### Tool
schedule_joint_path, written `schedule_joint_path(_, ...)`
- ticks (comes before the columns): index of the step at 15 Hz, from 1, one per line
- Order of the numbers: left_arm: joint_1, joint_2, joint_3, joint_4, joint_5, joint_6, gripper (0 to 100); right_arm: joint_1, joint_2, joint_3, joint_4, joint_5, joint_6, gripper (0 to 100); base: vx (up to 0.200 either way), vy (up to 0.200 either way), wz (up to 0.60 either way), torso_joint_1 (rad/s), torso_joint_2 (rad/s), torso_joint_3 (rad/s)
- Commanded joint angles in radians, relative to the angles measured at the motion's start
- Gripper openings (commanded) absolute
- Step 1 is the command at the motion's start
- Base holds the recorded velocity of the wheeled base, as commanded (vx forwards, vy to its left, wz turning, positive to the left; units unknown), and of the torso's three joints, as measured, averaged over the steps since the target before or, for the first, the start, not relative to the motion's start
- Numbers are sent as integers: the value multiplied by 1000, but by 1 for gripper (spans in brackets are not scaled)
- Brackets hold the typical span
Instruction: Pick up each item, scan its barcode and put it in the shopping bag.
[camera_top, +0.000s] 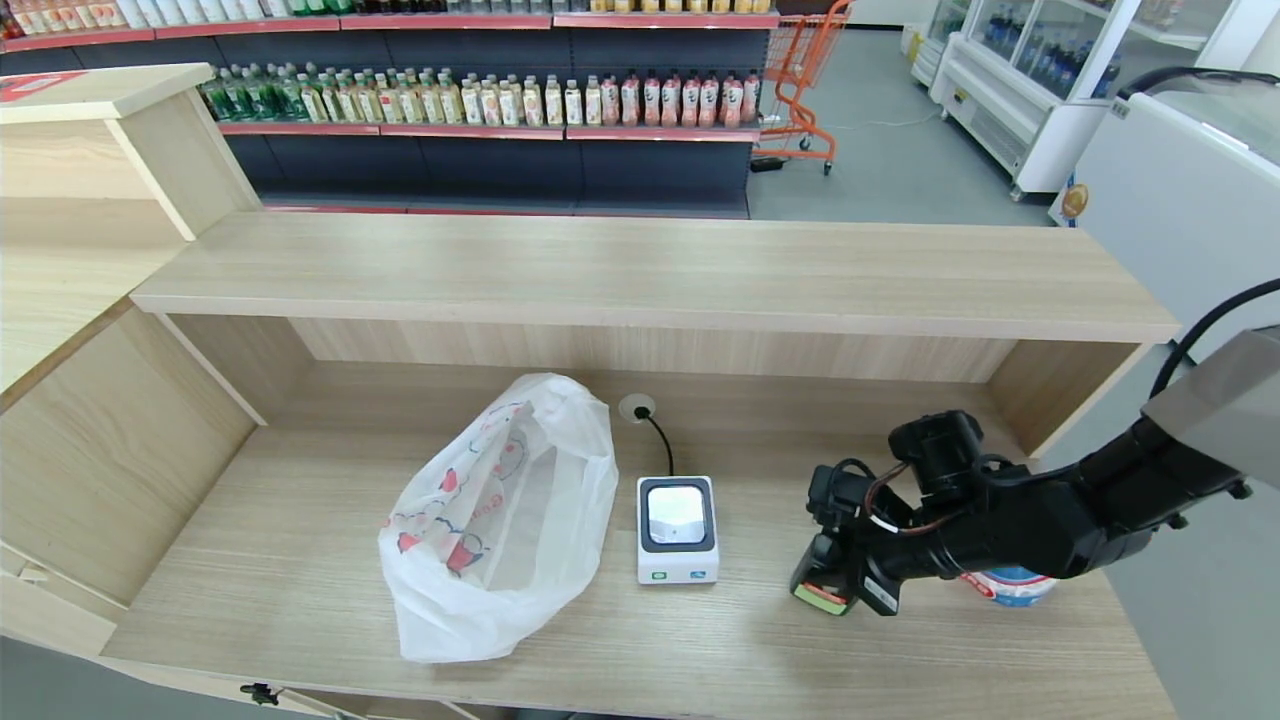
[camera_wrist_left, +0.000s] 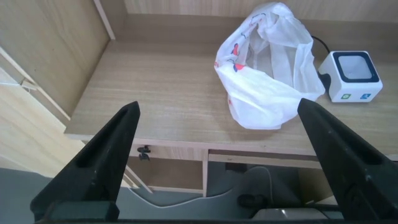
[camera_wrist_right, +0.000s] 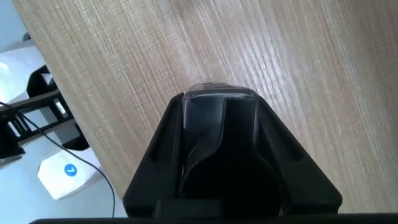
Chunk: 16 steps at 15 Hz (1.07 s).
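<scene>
1. Shop floor: shelves of bottles (camera_top: 480, 100) stand behind the work area, with chest freezers to the robot's right.
2. Counter (camera_top: 280, 560): pale wood with a raised ledge at the back. It carries every item below.
3. Shopping bag (camera_top: 500, 520): thin white plastic with red print, slumped on the robot's left half of the counter, just beside the scanner. Its mouth looks slack, so a drop from directly above the opening is likely safer than a push from the side.
4. Left gripper (camera_wrist_left: 217, 109): fingers spread wide and holding nothing, hanging off the near edge of the counter, on the bag's side. It is placed to steady the bag if needed.
5. Right gripper (camera_top: 828, 585): fingers closed on the packet, low over the counter to the scanner's right.
6. Scanner (camera_top: 677, 528): small white box with its glass window facing up and a cable (camera_top: 660, 440) running to the back. For the step in hand, carry the packet over the window, keep it level and close, and turn the barcode face downward. Which face carries the code cannot be told.
7. Tub (camera_top: 1015, 587): blue and white, partly hidden behind the right arm, awaiting its turn.
8. Packet (camera_top: 820, 598): small and dark with a green and red end. Hold it firmly, since a narrow item may twist.
</scene>
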Motion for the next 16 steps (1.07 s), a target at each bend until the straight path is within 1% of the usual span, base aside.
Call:
schedule_joint_path(1,0,0,0,-1,0,0,100,-24,-99,82,-2,4,1,0,0,0,0,0,0,0)
schedule_joint_path(3,0,0,0,-1,0,0,100,-42,-170,95,-5,5,43,0,0,0,0,0,0,0)
schedule_joint_path(5,0,0,0,-1,0,0,100,-50,-262,78,-67,2,228,0,0,0,0,0,0,0)
schedule_joint_path(6,0,0,0,-1,0,0,100,-52,-285,77,-79,-1,270,0,0,0,0,0,0,0)
schedule_joint_path(7,0,0,0,-1,0,0,100,-90,-368,85,-105,-1,322,0,0,0,0,0,0,0)
schedule_joint_path(9,0,0,0,-1,0,0,100,-151,-460,123,-114,4,288,0,0,0,0,0,0,0)
schedule_joint_path(10,0,0,0,-1,0,0,100,-171,-501,152,-147,7,253,0,0,0,0,0,0,0)
schedule_joint_path(11,0,0,0,-1,0,0,100,-185,-524,195,-252,11,222,0,0,0,0,0,0,0)
schedule_joint_path(13,0,0,0,-1,0,0,100,-199,-546,263,-478,53,129,0,0,0,0,0,0,0)
schedule_joint_path(15,0,0,0,-1,0,0,100,-202,-556,275,-621,142,-17,0,0,0,0,0,0,0)
schedule_joint_path(16,0,0,0,-1,0,0,100,-202,-553,299,-723,295,-97,0,0,0,0,0,0,0)
